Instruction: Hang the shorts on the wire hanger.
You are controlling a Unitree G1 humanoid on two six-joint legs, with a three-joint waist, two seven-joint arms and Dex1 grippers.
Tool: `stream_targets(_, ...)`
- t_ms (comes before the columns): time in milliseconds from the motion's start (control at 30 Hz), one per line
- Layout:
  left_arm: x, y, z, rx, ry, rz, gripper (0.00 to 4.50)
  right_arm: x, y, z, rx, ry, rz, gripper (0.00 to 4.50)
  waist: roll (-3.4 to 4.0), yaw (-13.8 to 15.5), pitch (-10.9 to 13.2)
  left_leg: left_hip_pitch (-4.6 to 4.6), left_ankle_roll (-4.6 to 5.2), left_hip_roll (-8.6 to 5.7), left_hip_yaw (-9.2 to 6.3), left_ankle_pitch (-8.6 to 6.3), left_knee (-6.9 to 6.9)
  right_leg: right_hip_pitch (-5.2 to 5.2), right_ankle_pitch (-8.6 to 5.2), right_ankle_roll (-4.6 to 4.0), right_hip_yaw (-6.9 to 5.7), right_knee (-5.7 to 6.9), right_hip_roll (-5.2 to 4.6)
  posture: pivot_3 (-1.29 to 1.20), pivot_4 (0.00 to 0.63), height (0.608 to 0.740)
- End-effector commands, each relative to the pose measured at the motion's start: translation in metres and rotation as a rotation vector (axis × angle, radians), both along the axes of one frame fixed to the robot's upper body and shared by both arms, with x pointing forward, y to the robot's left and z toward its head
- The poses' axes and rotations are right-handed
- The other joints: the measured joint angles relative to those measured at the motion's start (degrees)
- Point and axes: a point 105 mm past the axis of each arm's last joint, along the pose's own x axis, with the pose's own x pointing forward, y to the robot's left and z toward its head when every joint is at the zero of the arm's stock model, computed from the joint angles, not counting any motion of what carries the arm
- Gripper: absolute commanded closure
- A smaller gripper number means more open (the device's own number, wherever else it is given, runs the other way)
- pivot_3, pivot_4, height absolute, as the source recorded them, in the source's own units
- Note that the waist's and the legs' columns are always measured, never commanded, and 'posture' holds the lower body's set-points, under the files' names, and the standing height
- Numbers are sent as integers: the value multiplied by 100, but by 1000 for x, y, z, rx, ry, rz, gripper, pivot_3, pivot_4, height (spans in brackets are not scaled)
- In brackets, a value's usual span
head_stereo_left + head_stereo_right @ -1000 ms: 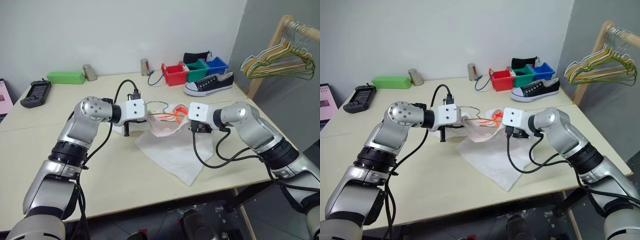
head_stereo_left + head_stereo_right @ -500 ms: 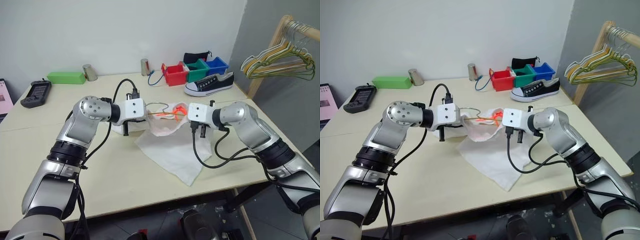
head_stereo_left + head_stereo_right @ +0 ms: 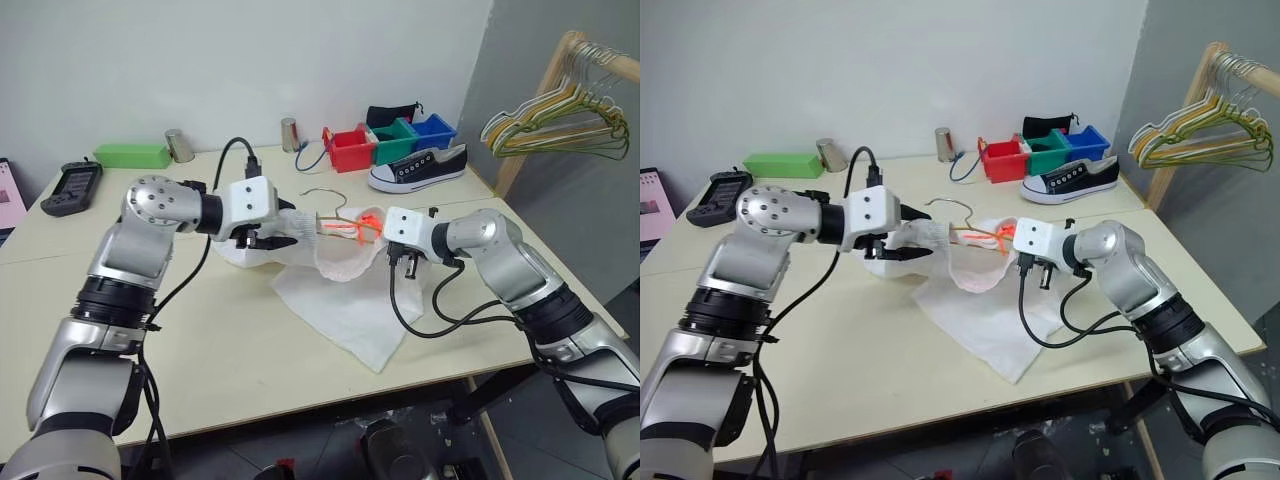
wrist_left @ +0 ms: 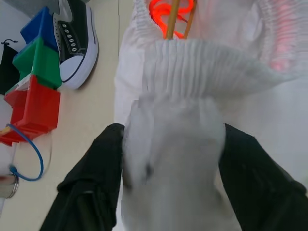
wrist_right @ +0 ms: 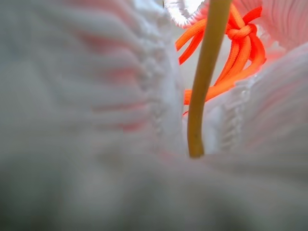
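The white shorts point(image 3: 345, 305) lie across the table's middle, with their gathered waistband lifted between my two grippers. Through the waistband runs the tan wire hanger point(image 3: 335, 226), and its hook point(image 3: 950, 206) rises above the fabric. The orange drawstring point(image 3: 365, 222) dangles beside the wire point(image 5: 204, 86). My left gripper point(image 4: 173, 137) is open, its black fingers point(image 4: 103, 163) wide apart on either side of a bunch of waistband. My right gripper point(image 3: 387, 246) is shut on the shorts' other end, its fingers buried in fabric.
Red, green and blue bins point(image 3: 392, 140) and a black sneaker point(image 3: 418, 166) stand at the back right. A green box point(image 3: 132, 155), two metal cups and a handheld device point(image 3: 72, 187) line the back left. A wooden rack of hangers point(image 3: 565, 120) stands past the table's right edge.
My right gripper has shut on the waistband. My left gripper has risen a little with the fabric and opened its fingers. The hanger hook now stands higher.
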Motion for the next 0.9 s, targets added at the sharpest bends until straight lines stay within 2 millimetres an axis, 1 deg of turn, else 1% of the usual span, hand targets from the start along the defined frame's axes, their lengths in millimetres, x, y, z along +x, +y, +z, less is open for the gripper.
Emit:
stream_targets(33,-5,6,33,-95,-62,6,557,-4,-3,17,67,-21,-17,4500,0,5,0,0,0,0,-1,0,0,1,0,0,-1,0,0,-304,16,740)
stream_targets(133,-6,9,46,-145,-78,19,40,-6,-6,13,129,27,-67,4500,-1,3,-1,2,0,0,-1,0,1,6,0,0,-2,-1,0,-311,13,740)
stream_targets(233,-6,19,52,-178,-89,68,40,-8,-14,11,197,67,-145,4500,-2,3,-1,6,0,0,-1,0,2,8,0,0,-1,-1,0,-313,12,740)
stream_targets(300,-7,20,53,-212,-84,84,40,-11,-23,10,240,94,-206,4500,-2,4,-1,12,0,2,-1,0,1,13,0,0,-2,-1,0,-318,14,740)
stream_targets(433,-18,4,43,-270,-34,55,40,-31,-41,5,345,183,-335,4500,-1,7,-6,13,0,3,0,0,1,15,0,0,0,-2,0,-331,16,740)
stream_targets(533,-24,-19,38,-356,-11,21,40,-49,-61,0,426,250,-476,4500,-3,49,-21,12,0,8,-1,0,1,17,-1,0,-2,-2,-1,-350,18,740)
stream_targets(633,-32,-56,31,-477,28,-37,40,-64,-88,-10,461,290,-639,4500,-4,128,-34,12,-1,8,1,-1,8,21,-1,1,0,-3,-5,-379,22,740)
stream_targets(700,-40,-80,27,-535,57,-79,40,-69,-107,-15,479,291,-756,4500,2,147,-70,11,-1,8,3,-1,9,26,0,2,-1,-7,-8,-391,26,740)
stream_targets(800,-51,-115,24,-613,103,-145,40,-72,-135,-13,568,263,-973,4500,11,112,-80,16,-2,-2,12,-2,10,31,-1,1,2,-9,-9,-416,28,740)
stream_targets(900,-54,-139,25,-673,119,-173,40,-77,-156,-11,597,199,-1116,4500,32,51,-95,19,-1,3,14,-2,8,31,-3,-2,0,-10,-5,-458,36,740)
